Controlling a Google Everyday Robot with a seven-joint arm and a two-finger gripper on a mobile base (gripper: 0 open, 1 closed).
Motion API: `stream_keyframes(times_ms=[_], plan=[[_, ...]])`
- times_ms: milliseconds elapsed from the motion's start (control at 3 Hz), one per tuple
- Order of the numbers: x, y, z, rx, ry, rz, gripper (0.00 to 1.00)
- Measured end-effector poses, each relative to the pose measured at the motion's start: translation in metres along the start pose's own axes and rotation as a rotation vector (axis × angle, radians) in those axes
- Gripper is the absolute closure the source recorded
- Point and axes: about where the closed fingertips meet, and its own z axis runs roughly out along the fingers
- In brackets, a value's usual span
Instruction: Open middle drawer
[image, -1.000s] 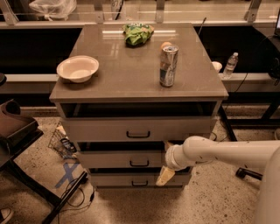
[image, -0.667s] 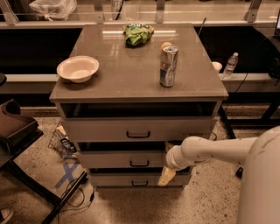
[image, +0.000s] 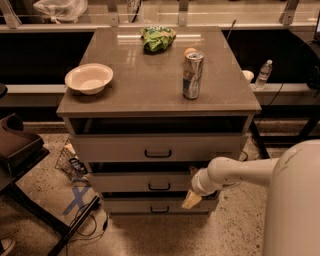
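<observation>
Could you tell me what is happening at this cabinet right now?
The robot's arm reaches in from the right. Its gripper sits low by the right end of the middle drawer, off to the side of the dark handle and not on it. How far out the drawer is cannot be told. A bowl, a can and a green bag sit on top.

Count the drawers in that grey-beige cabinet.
3, stacked: the tall-fronted top drawer; the shallow grey-beige middle drawer with a dark bar handle; the lowest drawer near the floor. The robot's tool is at the middle drawer's right end. None appears hidden.
</observation>
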Motion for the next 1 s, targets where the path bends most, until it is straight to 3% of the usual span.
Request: stream_keyframes(times_ms=[1000], plan=[[0.013, 0.007, -0.012, -0.003, 0.040, 0.038, 0.87]])
